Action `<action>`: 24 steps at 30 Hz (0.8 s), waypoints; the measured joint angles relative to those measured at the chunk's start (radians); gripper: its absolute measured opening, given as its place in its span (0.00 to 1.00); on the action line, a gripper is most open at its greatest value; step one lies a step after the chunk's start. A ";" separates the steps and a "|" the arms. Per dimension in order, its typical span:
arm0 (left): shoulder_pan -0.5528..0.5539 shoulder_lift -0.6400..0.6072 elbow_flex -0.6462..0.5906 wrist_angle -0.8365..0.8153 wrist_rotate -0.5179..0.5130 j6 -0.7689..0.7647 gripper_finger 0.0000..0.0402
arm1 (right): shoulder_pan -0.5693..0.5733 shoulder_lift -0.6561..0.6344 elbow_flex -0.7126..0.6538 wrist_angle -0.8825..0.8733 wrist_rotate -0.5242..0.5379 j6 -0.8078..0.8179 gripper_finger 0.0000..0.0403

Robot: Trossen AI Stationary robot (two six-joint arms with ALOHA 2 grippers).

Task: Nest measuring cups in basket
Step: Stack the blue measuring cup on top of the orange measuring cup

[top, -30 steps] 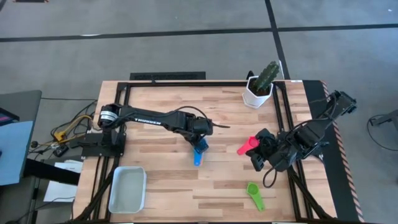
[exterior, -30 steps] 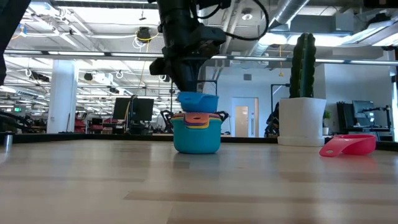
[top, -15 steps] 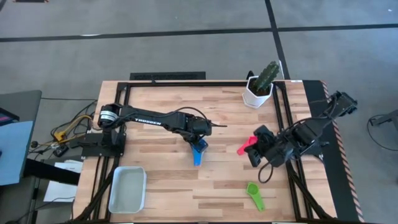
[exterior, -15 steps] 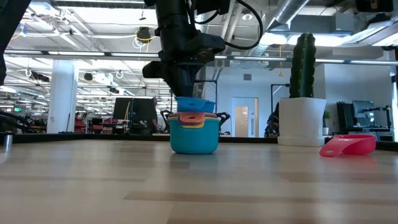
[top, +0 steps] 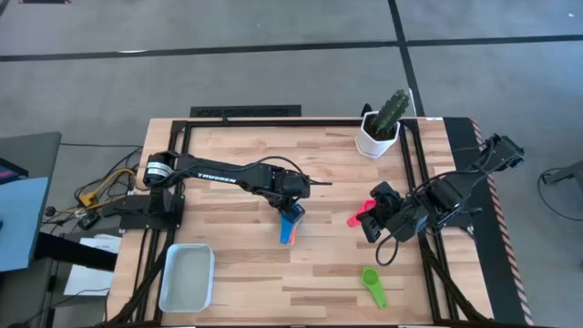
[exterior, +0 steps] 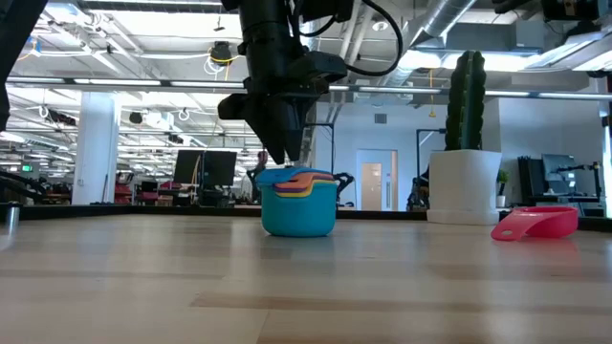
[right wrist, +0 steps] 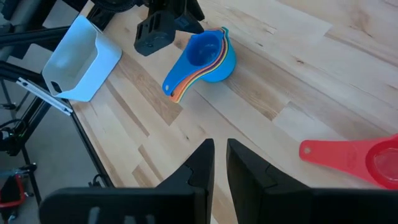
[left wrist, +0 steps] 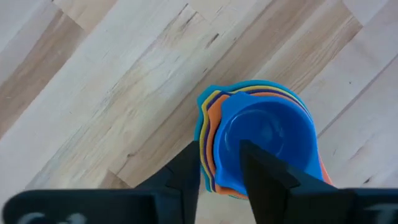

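While the left tool [exterior: 279, 153] is hovering with its fingers parted just above the nested stack of measuring cups [top: 291, 221] at mid-desk, the blue cup [left wrist: 267, 140] is sitting topmost in the teal one [exterior: 299, 208]. Right tool [top: 375, 219], fingers nearly closed and holding nothing, is waiting beside the pink cup [top: 361, 213]. Green cup [top: 372, 283] is lying apart; the basket [top: 187, 278] is sitting at the desk's [top: 237, 273] near-left corner.
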 joint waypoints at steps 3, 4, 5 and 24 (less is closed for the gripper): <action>0.000 -0.015 0.000 0.000 0.000 -0.024 0.29 | 0.000 0.000 0.000 -0.001 0.000 -0.003 0.17; 0.000 -0.024 0.000 -0.001 0.000 -0.031 0.29 | 0.000 0.000 0.000 -0.001 0.000 -0.005 0.17; 0.000 -0.032 0.000 -0.003 -0.003 -0.036 0.30 | 0.000 0.000 0.000 -0.001 0.000 -0.008 0.17; -0.276 -0.070 0.000 -0.170 -0.205 -0.357 0.19 | -0.059 0.000 -0.175 0.177 -0.233 -0.187 0.16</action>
